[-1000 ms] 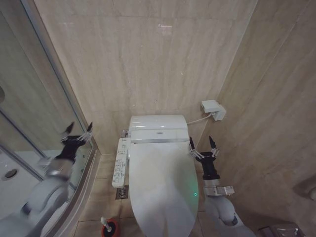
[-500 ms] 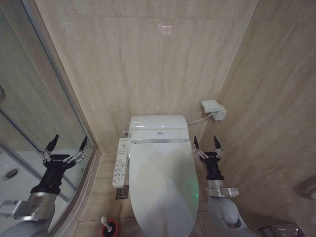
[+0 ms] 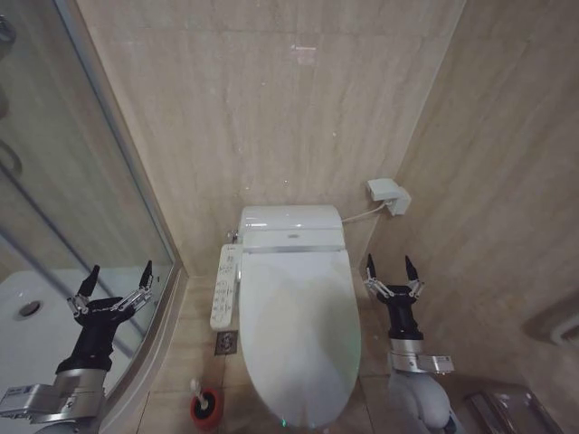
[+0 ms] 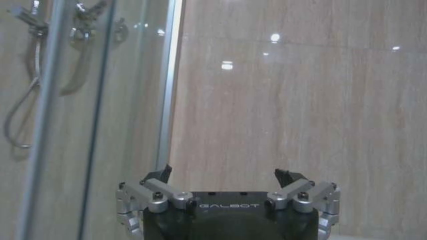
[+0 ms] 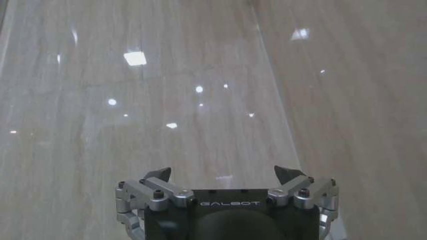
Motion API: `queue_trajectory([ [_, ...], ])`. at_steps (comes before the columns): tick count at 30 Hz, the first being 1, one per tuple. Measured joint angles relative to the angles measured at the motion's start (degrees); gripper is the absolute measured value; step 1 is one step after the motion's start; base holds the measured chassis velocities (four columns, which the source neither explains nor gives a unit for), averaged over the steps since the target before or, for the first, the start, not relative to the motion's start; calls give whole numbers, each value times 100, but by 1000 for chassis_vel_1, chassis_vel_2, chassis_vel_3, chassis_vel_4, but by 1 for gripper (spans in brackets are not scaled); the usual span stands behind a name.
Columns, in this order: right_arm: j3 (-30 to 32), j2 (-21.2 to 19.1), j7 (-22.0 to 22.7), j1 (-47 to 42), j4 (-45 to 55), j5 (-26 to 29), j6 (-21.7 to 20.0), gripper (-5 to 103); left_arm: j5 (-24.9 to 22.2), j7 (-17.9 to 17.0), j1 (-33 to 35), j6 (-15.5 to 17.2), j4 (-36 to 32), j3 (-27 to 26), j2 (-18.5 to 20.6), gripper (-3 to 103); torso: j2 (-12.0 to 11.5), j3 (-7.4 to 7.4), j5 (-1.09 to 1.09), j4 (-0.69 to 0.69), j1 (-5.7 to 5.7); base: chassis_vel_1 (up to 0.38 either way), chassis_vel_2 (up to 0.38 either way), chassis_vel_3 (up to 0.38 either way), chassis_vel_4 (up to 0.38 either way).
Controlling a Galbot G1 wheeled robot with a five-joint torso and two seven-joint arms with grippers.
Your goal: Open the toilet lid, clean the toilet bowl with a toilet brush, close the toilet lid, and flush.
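Note:
The toilet lid [image 3: 294,330] is a glossy white oval lying shut over the toilet bowl, which is hidden beneath it. On the floor left of the toilet's front stands the toilet brush [image 3: 195,391], its thin white handle rising from a red round holder [image 3: 205,407]. My left gripper [image 3: 114,287] is open, raised in front of the glass shower wall, well left of the toilet. My right gripper [image 3: 391,268] is open too, held upright just right of the lid's rim and clear of it. Both wrist views show open fingers against beige wall tiles: left gripper [image 4: 224,175], right gripper [image 5: 223,172].
A white control panel [image 3: 223,287] runs along the toilet's left side. A floor drain [image 3: 226,342] sits beside it. The glass shower partition [image 3: 109,172] closes off the left. A white socket box [image 3: 387,196] with a cable is on the right wall.
The whole head view has shifted, so the camera moved. My left gripper moved leftward by the shower glass. My right gripper sits slightly lower and further right.

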Motion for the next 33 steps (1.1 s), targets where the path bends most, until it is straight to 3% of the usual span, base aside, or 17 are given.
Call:
queue_trajectory([
  [15, 25, 119, 3, -218, 186, -25, 40, 100, 101, 20, 72, -69, -93, -32, -123, 100, 0, 0, -3, 0, -1, 264, -273, -266, 262],
  [18, 40, 136, 2, -255, 229, -33, 43, 100, 94, 21, 84, -78, -124, -49, -104, 100, 0, 0, 9, -2, -2, 393, -350, -354, 346],
  [20, 39, 165, -7, -289, 289, -30, 65, 100, 85, 21, 84, -89, -126, -55, -88, 100, 1, -1, -9, -2, -3, 354, -384, -358, 357],
  [23, 28, 187, -11, -310, 316, -30, 65, 100, 79, 22, 77, -100, -127, -55, -72, 100, 2, -1, 8, 0, -5, 341, -349, -352, 361],
  [26, 25, 211, -15, -316, 320, -51, 70, 100, 74, 23, 65, -114, -114, -55, -53, 100, 4, -4, -6, -2, -8, 263, -280, -254, 255],
  [33, 12, 269, -20, -300, 272, -110, 78, 100, 58, 23, 27, -133, -51, -48, -18, 100, 0, 1, 1, -1, 0, 60, -40, -68, 60],
])
